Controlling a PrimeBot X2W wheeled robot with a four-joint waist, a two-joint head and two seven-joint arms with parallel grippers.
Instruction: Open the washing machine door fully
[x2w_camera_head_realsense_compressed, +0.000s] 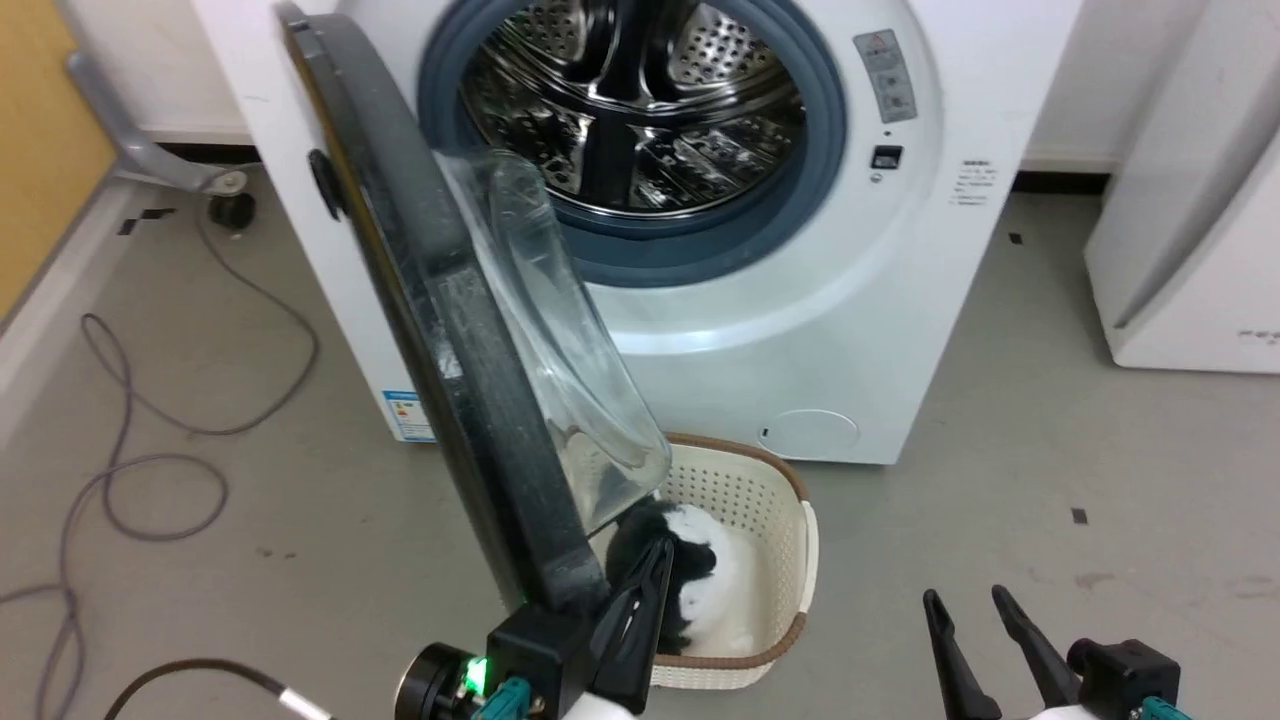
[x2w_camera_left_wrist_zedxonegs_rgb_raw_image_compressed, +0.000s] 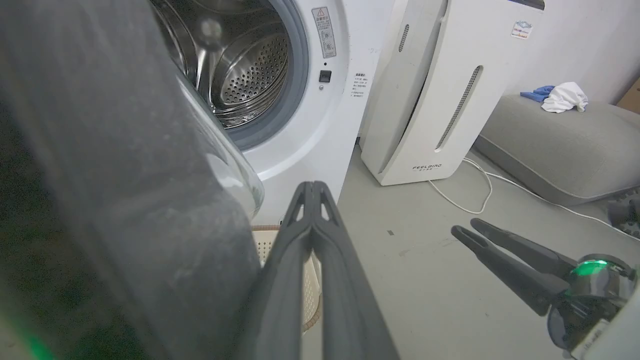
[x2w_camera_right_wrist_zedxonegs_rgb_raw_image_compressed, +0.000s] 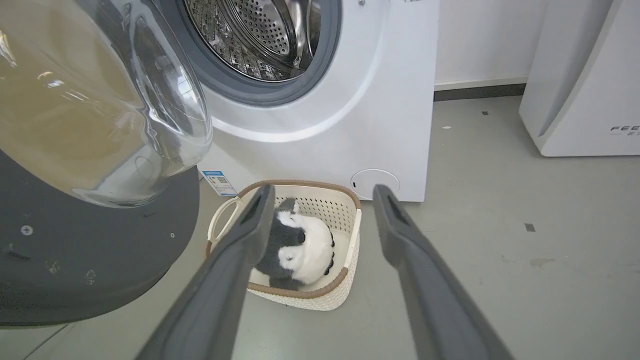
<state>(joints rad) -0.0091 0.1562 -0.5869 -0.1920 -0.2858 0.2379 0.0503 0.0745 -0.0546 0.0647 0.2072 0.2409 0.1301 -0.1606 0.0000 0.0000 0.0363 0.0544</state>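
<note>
The white washing machine stands ahead with its steel drum exposed. Its black door is swung out toward me, almost edge-on, the clear glass bowl bulging to the right. My left gripper is shut with nothing in it. It lies along the inner side of the door's free lower edge, whether touching I cannot tell. In the left wrist view the door looms just left of the shut left gripper. My right gripper hangs open at the lower right, apart from the door.
A cream basket holding a black-and-white plush sits on the floor under the door's bowl. A white FEELBIRD appliance stands right of the machine, a grey cushion beyond it. Cables trail on the left floor.
</note>
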